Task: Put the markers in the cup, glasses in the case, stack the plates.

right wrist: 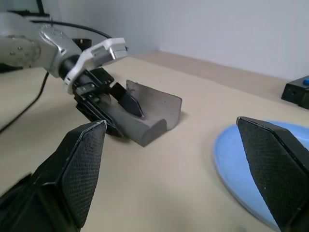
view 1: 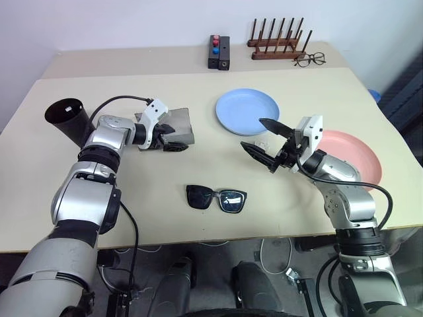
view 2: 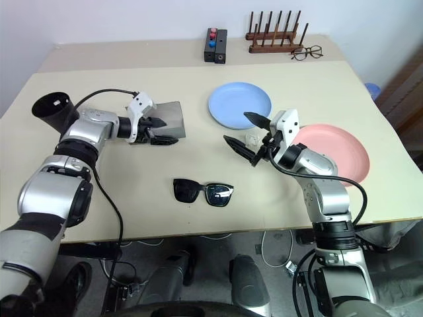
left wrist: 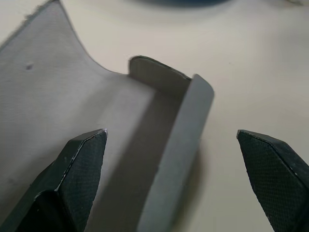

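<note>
1. Risk sits at the grey case (view 1: 180, 127): your left gripper (view 1: 173, 139) has its fingers spread on either side of the case's near wall, one over the lining, one outside, clenching nothing yet. If you close off-centre, I judge the light felt-like shell could slide or tip shut.
2. Your right gripper (view 1: 264, 144) hovers released and empty between the light blue plate (view 1: 247, 111) and the sunglasses (view 1: 215, 198). A low sweep could knock the small pale object on the table just beside it, or nudge the blue plate.
3. The sunglasses lie folded on the table, near its front edge and well apart from the case; glossy dark lenses, black frame. They could skid under a hard pinch.
4. The salmon pink plate (view 1: 360, 158) lies apart from the blue one, unstacked; both are smooth, round and shallow.
5. The black cup (view 1: 69, 117), tall and tapered, stands by your left elbow and could be bumped.
</note>
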Robot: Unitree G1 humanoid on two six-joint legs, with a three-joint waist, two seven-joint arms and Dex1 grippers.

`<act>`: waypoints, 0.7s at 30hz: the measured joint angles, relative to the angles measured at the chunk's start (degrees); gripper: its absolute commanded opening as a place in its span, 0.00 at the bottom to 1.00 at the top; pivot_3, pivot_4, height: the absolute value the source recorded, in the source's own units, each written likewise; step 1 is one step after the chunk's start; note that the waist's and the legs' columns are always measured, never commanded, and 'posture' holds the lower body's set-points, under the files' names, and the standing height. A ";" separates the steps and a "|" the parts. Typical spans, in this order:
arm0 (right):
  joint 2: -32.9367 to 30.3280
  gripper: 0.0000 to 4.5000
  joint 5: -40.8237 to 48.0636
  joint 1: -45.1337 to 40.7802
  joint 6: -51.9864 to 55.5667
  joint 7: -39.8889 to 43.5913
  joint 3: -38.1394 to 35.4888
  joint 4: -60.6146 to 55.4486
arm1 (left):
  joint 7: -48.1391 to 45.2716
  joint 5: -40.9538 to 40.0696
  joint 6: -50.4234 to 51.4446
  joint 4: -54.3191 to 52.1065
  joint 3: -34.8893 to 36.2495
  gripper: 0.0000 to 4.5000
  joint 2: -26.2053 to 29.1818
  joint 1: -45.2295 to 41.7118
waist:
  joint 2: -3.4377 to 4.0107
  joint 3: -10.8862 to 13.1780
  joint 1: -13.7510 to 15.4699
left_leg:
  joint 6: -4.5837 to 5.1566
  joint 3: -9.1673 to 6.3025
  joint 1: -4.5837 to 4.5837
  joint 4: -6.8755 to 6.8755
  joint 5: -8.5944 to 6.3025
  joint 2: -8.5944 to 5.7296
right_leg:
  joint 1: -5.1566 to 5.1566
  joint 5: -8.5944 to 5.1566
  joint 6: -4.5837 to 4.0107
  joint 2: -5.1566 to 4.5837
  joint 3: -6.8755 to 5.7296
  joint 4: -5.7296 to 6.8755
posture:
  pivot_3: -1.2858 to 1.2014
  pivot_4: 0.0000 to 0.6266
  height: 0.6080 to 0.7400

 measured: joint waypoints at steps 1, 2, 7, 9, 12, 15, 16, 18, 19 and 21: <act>0.01 0.99 -0.02 -0.03 0.00 -0.02 0.02 0.13 | -0.40 0.02 0.00 0.00 0.02 0.70 0.00 0.00 | 0.00 0.00 -0.01 | 0.00 0.00 0.00 0.00 0.00 0.00 | 0.00 0.00 0.00 0.00 0.00 0.00 | 0.52 0.24 0.98; 0.04 0.99 -0.05 -0.04 0.00 -0.07 0.03 0.19 | -0.58 0.08 0.00 0.00 0.03 0.59 0.00 0.00 | 0.00 0.00 -0.01 | 0.00 0.00 0.00 0.00 0.00 0.00 | 0.00 0.00 0.00 0.00 0.00 0.00 | 0.52 0.24 0.98; 1.24 0.99 -0.51 -0.42 0.09 -0.72 0.98 0.17 | -0.81 0.99 -0.03 -0.01 0.12 0.15 0.02 0.03 | 0.00 0.00 -0.03 | 0.00 -0.01 0.00 0.01 0.00 0.00 | 0.00 0.00 0.00 0.00 0.00 0.00 | 0.52 0.24 0.98; 1.73 0.99 -0.76 -0.44 0.21 -0.88 1.76 0.15 | -0.82 1.17 -0.04 -0.01 0.12 0.15 0.03 0.08 | 0.00 0.00 -0.02 | 0.00 -0.01 0.00 0.01 0.00 0.00 | 0.00 0.00 0.00 0.00 0.00 0.00 | 0.52 0.24 0.98; 1.73 0.99 -1.03 -0.46 0.39 -0.98 2.14 0.11 | -0.84 1.24 -0.07 -0.02 0.23 0.15 0.07 0.08 | 0.00 0.00 0.01 | 0.00 -0.01 0.00 0.03 0.00 0.00 | 0.01 0.00 0.00 0.00 0.00 0.00 | 0.52 0.24 0.98; 1.73 0.99 -1.05 -0.85 0.74 -1.22 2.17 0.11 | -1.32 1.24 -0.01 -0.05 0.37 0.15 0.30 0.09 | 0.00 0.00 0.01 | 0.00 -0.01 0.00 0.03 0.00 0.00 | 0.01 0.00 0.00 0.00 -0.01 0.00 | 0.52 0.24 0.98; 1.74 0.99 -1.06 -1.12 0.79 -1.30 2.18 0.11 | -1.58 1.23 0.07 -0.08 0.47 0.15 0.38 0.09 | 0.00 0.00 0.01 | 0.00 -0.01 0.00 0.03 0.00 0.00 | 0.01 0.00 0.00 0.00 0.00 0.00 | 0.52 0.24 0.98; 1.83 0.99 -1.06 -1.62 0.83 -1.46 2.27 0.09 | -1.86 1.19 0.55 -0.15 0.79 0.03 0.39 0.09 | 0.00 0.00 0.00 | 0.00 -0.02 0.00 0.03 0.00 0.00 | 0.01 0.00 0.00 0.00 -0.01 0.00 | 0.52 0.24 0.98; 1.92 0.99 -1.06 -1.74 0.84 -1.61 2.31 0.04 | -2.14 1.18 1.02 -0.16 0.98 0.01 0.39 0.09 | 0.00 0.00 0.00 | 0.00 -0.02 0.00 0.03 0.00 0.00 | 0.01 0.00 0.01 0.00 -0.01 0.00 | 0.52 0.24 0.98; 2.04 0.99 -1.07 -1.74 0.89 -1.80 2.61 0.03 | -2.79 1.11 1.32 -0.21 1.73 0.01 0.40 0.09 | 0.00 0.00 -0.01 | 0.00 -0.02 0.00 0.03 0.00 0.00 | 0.01 0.00 0.00 0.00 -0.01 0.00 | 0.52 0.24 0.98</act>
